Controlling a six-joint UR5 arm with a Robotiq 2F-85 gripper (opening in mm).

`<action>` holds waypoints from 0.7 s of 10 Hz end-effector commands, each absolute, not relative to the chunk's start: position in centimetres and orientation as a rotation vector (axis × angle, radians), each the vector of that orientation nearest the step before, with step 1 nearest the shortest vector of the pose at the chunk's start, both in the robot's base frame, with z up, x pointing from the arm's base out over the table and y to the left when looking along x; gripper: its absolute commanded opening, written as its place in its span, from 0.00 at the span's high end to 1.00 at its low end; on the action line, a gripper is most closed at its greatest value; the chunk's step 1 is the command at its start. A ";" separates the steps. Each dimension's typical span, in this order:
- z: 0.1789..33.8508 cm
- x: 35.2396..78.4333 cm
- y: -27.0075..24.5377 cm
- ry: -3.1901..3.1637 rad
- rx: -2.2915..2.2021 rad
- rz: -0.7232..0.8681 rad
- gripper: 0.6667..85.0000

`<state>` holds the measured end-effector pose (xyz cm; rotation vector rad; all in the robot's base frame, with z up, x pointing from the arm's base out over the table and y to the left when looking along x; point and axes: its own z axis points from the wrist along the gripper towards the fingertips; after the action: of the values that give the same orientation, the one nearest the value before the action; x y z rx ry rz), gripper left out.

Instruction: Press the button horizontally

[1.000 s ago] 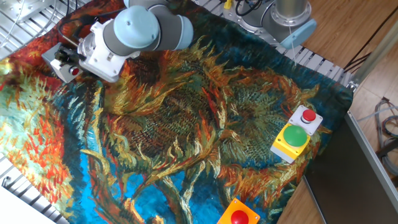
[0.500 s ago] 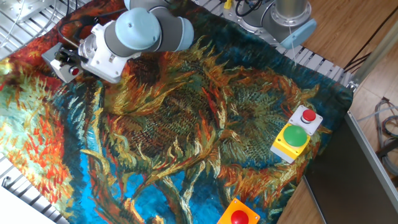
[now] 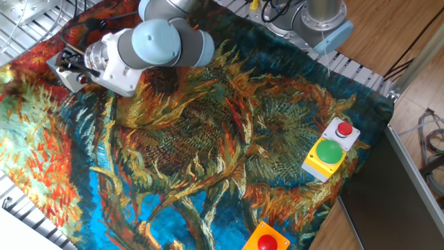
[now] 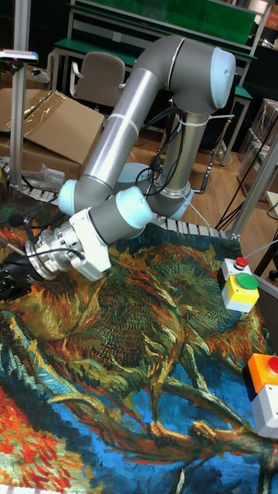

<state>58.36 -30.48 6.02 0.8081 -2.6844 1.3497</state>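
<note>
A small light grey box [image 3: 58, 75] sits at the far left of the painted cloth. The button [image 3: 82, 79] is a small red dot on the box's side facing the front right. My gripper [image 3: 70, 60] reaches in from the right, and its black fingers overlap the top of the box, just above and behind the button. In the tall fixed view the gripper [image 4: 9, 282] is a dark shape cut off by the left edge, and the box is out of frame. No view shows the gap between the fingertips.
At the right edge of the sunflower cloth [image 3: 208, 139], a yellow box with a green button [image 3: 326, 156] stands against a small white box with a red button [image 3: 343, 130]. An orange box with a red dome [image 3: 266, 242] is at the front. The arm's base [image 3: 316, 21] is at the back.
The wrist has swung slightly, with the blue joint cap moving right and down. The gripper end has shifted a little left and up over the grey box, which has stayed put.
</note>
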 end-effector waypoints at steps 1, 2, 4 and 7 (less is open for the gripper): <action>5.0 57.7 -30.1 -2.698 0.784 1.281 0.27; 4.8 57.5 -29.9 -2.708 0.775 1.266 0.27; 5.3 57.7 -30.3 -2.705 0.756 1.305 0.28; 5.2 57.9 -30.2 -2.723 0.739 1.306 0.27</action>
<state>57.94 -30.07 5.32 0.7652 -2.7034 1.3122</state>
